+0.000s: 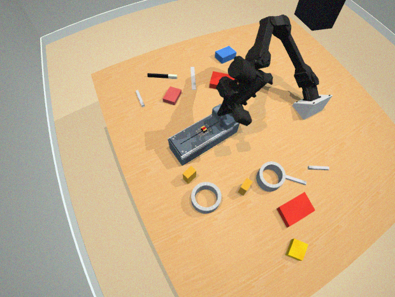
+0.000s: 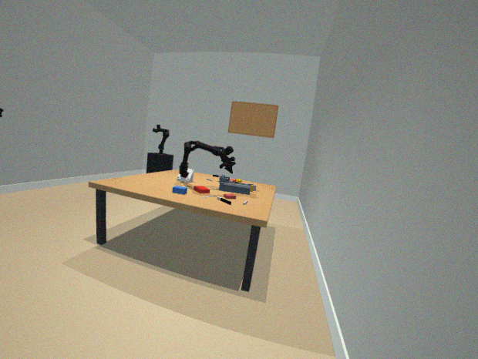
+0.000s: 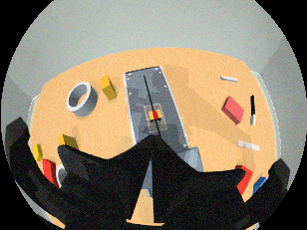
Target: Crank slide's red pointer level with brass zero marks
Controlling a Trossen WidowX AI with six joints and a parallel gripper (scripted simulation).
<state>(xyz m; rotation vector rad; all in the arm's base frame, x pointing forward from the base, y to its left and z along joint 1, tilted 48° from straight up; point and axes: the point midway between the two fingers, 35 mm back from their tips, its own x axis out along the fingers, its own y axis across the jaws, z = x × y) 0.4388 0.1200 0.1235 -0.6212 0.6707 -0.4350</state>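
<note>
The blue-grey machine (image 1: 188, 137) (image 2: 234, 188) (image 3: 138, 94) stands on the table, with a slot along its top. Its red pointer (image 1: 204, 128) (image 3: 154, 115) sits near mid-slot between two small brass-yellow marks and looks about level with them; an exact match is too small to tell. The raised housing (image 1: 230, 119) (image 3: 194, 159) is at the machine's end nearest the arm. The crank handle cannot be made out; my gripper hides part of that end. My gripper (image 1: 220, 113) (image 2: 231, 171) (image 3: 153, 138) is shut, fingertips together and empty, above the housing end.
A red block (image 1: 218, 79) and a blue block (image 1: 225, 54) lie near the arm. A dull red block (image 1: 172, 95) lies beyond the machine. Yellow blocks (image 1: 189, 174) (image 1: 244, 186) and grey rings (image 1: 206, 210) (image 1: 271, 187) are on its other side.
</note>
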